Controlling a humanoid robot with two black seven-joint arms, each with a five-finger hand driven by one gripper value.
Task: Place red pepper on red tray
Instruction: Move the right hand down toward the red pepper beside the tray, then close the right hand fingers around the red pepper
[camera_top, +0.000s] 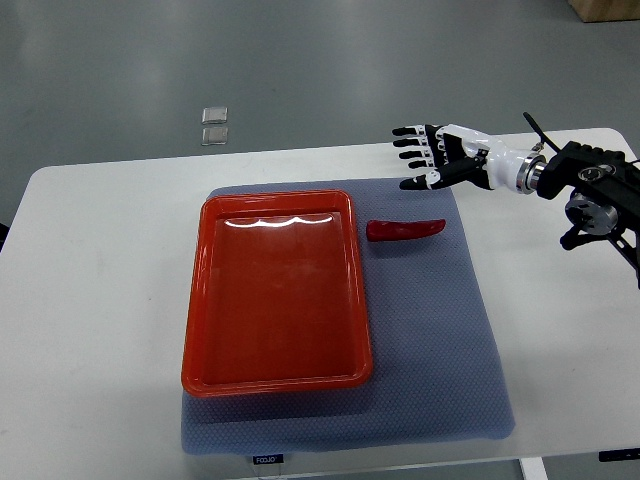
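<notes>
Hovering empty, robot hand (428, 157) fingers spread

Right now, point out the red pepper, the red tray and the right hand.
red pepper (405, 231), top view, middle of its body.
red tray (197, 300), top view, left rim.
right hand (440, 155), top view, palm; fingers spread, holding nothing.

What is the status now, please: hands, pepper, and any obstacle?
Right hand open, hovering beyond the red pepper, not touching. Pepper on the mat, just right of the red tray. Nothing in the way.
</notes>
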